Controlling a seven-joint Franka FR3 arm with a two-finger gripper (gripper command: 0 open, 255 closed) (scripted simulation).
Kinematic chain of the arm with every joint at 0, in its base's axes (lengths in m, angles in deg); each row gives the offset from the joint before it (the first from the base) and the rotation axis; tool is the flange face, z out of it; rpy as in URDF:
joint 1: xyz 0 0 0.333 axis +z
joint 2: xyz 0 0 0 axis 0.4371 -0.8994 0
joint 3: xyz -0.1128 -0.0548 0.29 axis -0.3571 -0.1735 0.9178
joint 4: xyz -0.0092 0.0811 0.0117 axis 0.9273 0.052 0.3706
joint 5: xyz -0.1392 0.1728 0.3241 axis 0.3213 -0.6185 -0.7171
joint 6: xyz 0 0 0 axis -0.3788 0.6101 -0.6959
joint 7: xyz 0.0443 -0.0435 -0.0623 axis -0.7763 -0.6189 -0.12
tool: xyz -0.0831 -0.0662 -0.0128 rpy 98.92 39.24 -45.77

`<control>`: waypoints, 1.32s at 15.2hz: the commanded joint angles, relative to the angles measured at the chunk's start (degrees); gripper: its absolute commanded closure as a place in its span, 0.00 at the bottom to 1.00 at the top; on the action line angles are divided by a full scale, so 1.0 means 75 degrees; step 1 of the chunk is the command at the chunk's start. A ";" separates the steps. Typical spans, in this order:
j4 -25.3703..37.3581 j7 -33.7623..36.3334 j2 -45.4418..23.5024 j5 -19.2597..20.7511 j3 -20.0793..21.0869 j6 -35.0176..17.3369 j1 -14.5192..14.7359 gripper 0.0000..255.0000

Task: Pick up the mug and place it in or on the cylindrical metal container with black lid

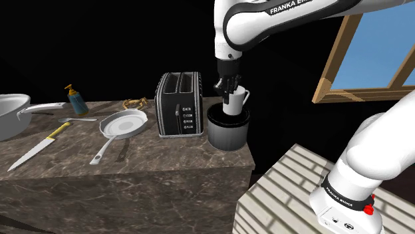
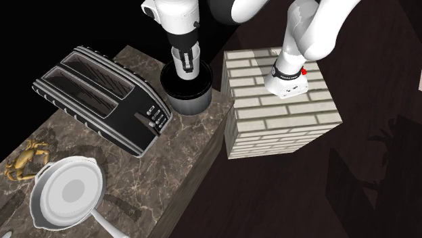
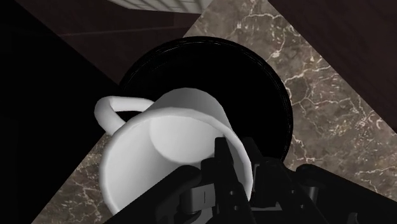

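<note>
- At the shoulder view's far left a pot (image 1: 12,114) sits on the counter (image 1: 166,159), its handle pointing right.
- Right of the pot stands a bottle (image 1: 77,101). A knife (image 1: 40,145) lies in front of both, nearer the counter's front edge.
- Next comes a pan (image 1: 123,124) (image 2: 67,196), with a small crab (image 1: 136,103) (image 2: 24,162) just behind it.
- A toaster (image 1: 179,104) (image 2: 101,94) with two slots stands right of the pan, just beside the container.
- The container (image 1: 228,129) (image 2: 186,101) (image 3: 280,89) stands upright at the counter's right end. Its wall is dark grey and its round top is black.
- The mug (image 1: 237,102) (image 3: 172,146) is white and sits at the container's mouth, its base sunk just below the rim. Its handle points to the shoulder view's right. Whether it rests on anything inside cannot be told.
- The gripper (image 1: 227,90) (image 3: 238,162) comes down from above and is clenched on the mug's rim, one finger inside and one outside. In the wrist view the black round top lies directly beneath the mug.
- Right of the counter is the brick-patterned stand (image 1: 286,193) (image 2: 284,122), carrying the arm's base.
- A window (image 1: 366,60) with a wooden frame shows blue at the shoulder view's upper right, with a black area around it.
</note>
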 commanded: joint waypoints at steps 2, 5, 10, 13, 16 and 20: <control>0.0000 0.0001 0.0001 0.0000 0.0000 -0.0002 0.0000 1.00; 0.0000 0.0001 0.0001 0.0000 0.0000 -0.0002 0.0000 0.00; 0.0469 -0.0007 0.0052 -0.0003 -0.0018 0.0516 -0.0001 0.00; 0.0920 -0.0006 0.0061 0.0002 -0.0030 0.0976 -0.0006 0.00; 0.0920 -0.0006 0.0061 0.0002 -0.0030 0.0976 -0.0006 0.00; 0.0920 -0.0006 0.0061 0.0002 -0.0030 0.0976 -0.0006 0.00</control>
